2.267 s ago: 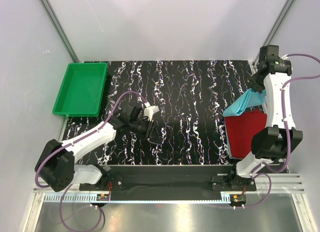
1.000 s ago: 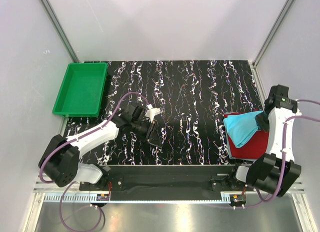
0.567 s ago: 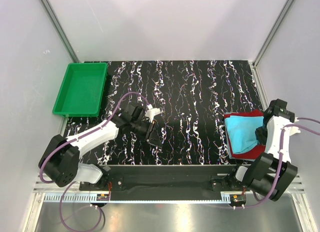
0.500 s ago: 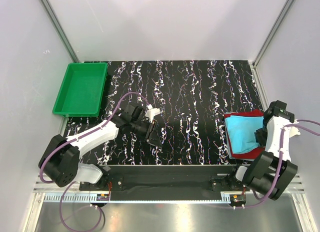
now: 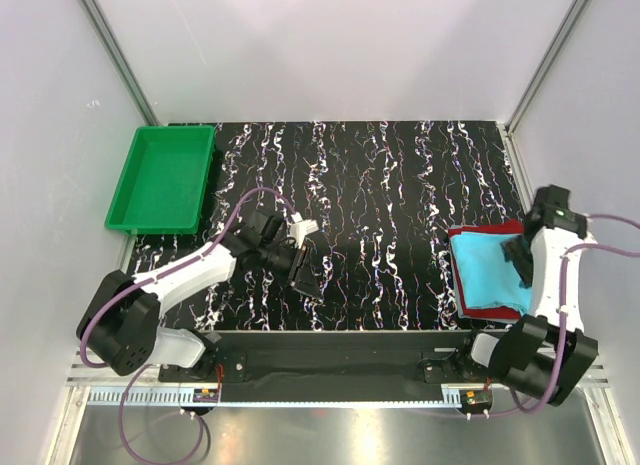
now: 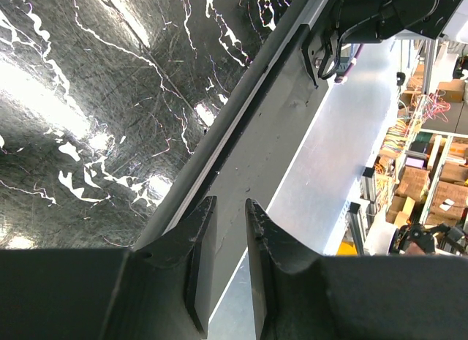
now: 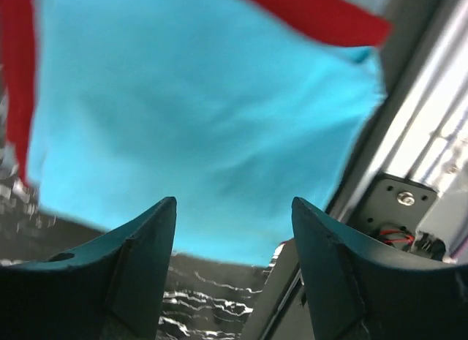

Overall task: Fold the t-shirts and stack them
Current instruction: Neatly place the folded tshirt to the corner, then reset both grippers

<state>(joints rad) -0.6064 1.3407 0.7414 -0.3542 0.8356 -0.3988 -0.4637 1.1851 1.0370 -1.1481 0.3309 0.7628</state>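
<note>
While right gripper hangs empty, jaws wide apart, over turquoise t-shirt lying on dark red t-shirt, right edge of table | risk: a finger could snag cloth on lift-off; stack skews | left gripper: narrowly apart, empty

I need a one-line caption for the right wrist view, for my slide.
Open right hand above the turquoise cloth t-shirt, which lies on the dark red folded t-shirt.
</note>
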